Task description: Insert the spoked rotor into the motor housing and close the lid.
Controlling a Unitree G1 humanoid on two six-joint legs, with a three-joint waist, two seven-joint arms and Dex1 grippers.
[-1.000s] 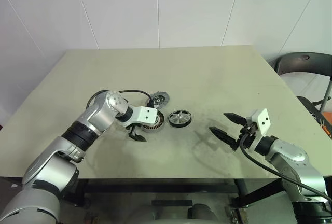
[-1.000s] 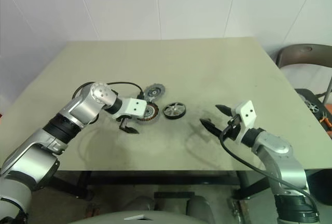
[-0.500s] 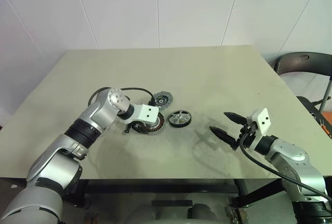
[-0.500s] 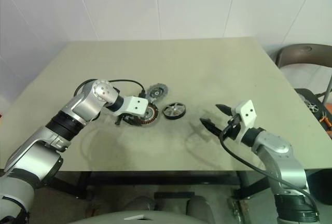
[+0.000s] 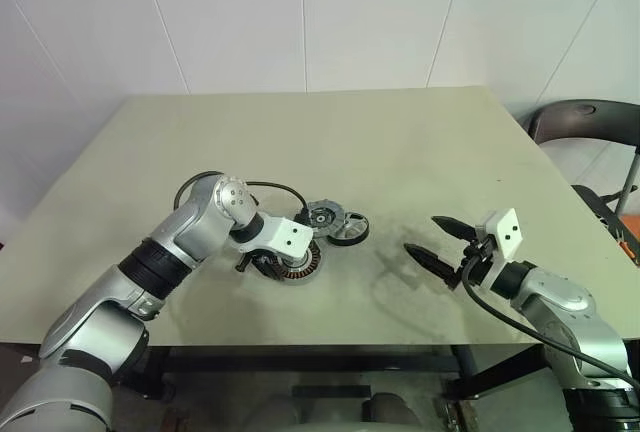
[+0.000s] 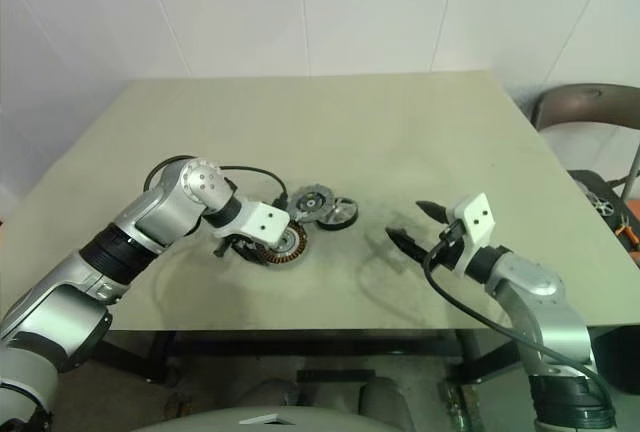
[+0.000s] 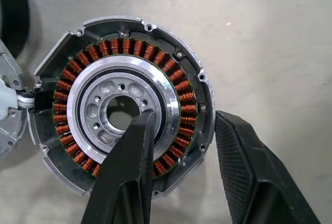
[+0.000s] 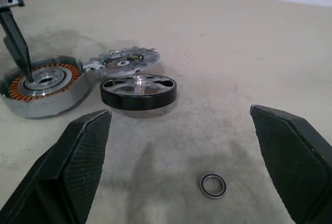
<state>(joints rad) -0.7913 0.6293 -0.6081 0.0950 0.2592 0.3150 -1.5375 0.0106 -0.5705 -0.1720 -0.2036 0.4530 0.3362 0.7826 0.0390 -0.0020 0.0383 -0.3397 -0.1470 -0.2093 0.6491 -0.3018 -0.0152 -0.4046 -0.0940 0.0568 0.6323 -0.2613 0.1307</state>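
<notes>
No text, label, brand or number can be read anywhere.

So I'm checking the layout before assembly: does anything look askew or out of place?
Yes: the lid leans tilted on the spoked rotor instead of lying flat. A small washer ring lies loose, apart from the motor housing.

left gripper (image 7: pixel 179 175) closed on motor housing (image 7: pixel 120 111), dragged nearer; lid (image 5: pixel 322 218) shifted
</notes>
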